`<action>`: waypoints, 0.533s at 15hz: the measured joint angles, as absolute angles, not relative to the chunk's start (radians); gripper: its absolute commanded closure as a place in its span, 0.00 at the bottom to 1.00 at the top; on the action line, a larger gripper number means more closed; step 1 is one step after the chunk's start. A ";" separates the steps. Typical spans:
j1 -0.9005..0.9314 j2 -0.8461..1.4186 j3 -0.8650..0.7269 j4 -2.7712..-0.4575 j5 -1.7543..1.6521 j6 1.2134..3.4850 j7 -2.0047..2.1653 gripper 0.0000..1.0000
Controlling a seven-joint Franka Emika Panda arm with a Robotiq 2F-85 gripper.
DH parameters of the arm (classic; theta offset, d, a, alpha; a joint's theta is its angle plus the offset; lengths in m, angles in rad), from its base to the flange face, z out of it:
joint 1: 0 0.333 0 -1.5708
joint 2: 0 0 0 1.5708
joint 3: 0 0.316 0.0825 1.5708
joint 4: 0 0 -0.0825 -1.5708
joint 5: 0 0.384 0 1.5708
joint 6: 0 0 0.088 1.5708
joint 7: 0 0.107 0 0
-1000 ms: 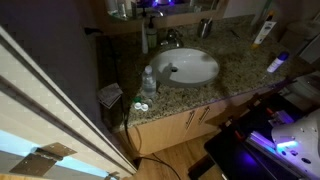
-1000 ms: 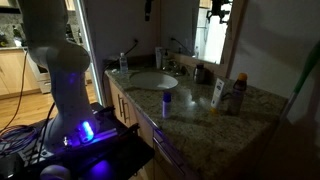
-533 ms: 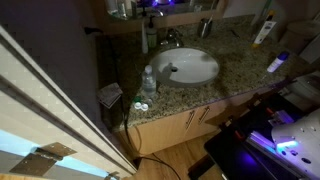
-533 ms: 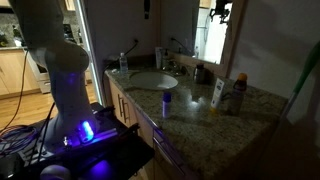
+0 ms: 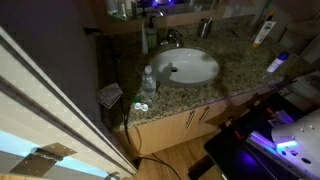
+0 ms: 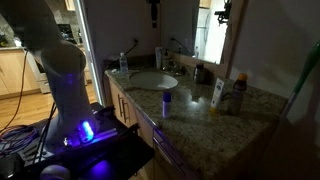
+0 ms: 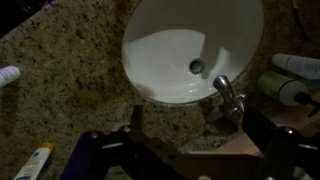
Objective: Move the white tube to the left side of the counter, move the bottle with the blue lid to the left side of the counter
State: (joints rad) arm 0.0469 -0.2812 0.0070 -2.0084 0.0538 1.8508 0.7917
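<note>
The white tube (image 6: pixel 217 93) stands near the back of the granite counter (image 6: pixel 190 112). It also shows in an exterior view (image 5: pixel 262 32) and at the lower left of the wrist view (image 7: pixel 34 161). The bottle with the blue lid (image 6: pixel 167 102) stands near the counter's front edge. It also shows in an exterior view (image 5: pixel 277 63) and at the left edge of the wrist view (image 7: pixel 8 73). My gripper (image 6: pixel 153 13) hangs high above the sink, open and empty, with its fingers (image 7: pixel 196 125) spread on either side of the faucet (image 7: pixel 228 95).
The oval white sink (image 5: pixel 190 66) is set in the middle of the counter. A clear water bottle (image 5: pixel 148 83) stands at the counter end opposite the tube. A green soap bottle (image 7: pixel 285 90) stands by the faucet. A dark bottle (image 6: pixel 237 92) stands beside the tube.
The arm has shifted slightly above the sink in an exterior view. The tube and the bottle have not moved.
</note>
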 measured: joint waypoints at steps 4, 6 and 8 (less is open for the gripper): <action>-0.014 -0.493 -0.022 -2.217 0.056 1.855 0.741 0.00; -0.062 -0.601 -0.029 -2.313 0.028 1.816 0.730 0.00; -0.127 -0.700 -0.035 -2.398 -0.005 1.772 0.733 0.00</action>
